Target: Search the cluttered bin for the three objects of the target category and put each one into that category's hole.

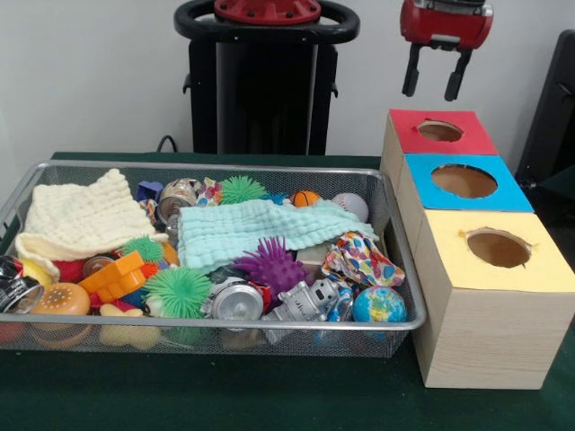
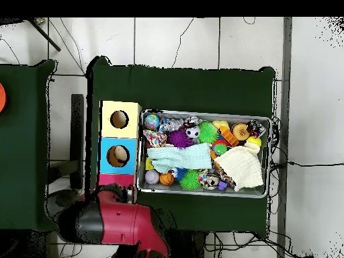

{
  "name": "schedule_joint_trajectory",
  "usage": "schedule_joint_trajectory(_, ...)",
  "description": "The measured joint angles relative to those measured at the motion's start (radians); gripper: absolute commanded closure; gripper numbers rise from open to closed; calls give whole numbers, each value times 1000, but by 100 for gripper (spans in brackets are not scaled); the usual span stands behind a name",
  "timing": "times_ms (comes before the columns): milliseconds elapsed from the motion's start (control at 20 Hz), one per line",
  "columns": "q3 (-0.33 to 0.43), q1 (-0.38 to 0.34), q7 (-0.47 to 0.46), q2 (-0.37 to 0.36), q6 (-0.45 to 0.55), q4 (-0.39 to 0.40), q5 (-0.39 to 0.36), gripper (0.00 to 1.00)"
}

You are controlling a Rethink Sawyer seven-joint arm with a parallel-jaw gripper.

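Note:
My gripper (image 1: 433,86) hangs open and holds nothing, just above the red-topped box (image 1: 472,135) and its round hole (image 1: 440,131). In front of that box stand a blue-topped box (image 1: 512,193) and a yellow-topped box (image 1: 539,265), each with its own hole. To their left the wire mesh bin (image 1: 225,167) is full of clutter. It holds a purple spiky ball (image 1: 269,265), green spiky balls (image 1: 177,289), a globe ball (image 1: 378,305), a small basketball (image 1: 305,198), a baseball (image 1: 352,206) and metal cans (image 1: 235,301). In the overhead view the red arm (image 2: 121,222) covers most of the red box (image 2: 115,180).
A cream knitted cloth (image 1: 81,215), a mint cloth (image 1: 252,229) and a patterned cloth (image 1: 359,259) lie over other items in the bin. An orange plastic toy (image 1: 112,277) and a burger toy (image 1: 61,299) sit at the bin's front left. Green felt covers the table (image 1: 269,395).

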Motion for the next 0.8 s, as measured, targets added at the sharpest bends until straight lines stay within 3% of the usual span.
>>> schedule_joint_trajectory(800,22,-171,0,-41,0,0,-14,0)
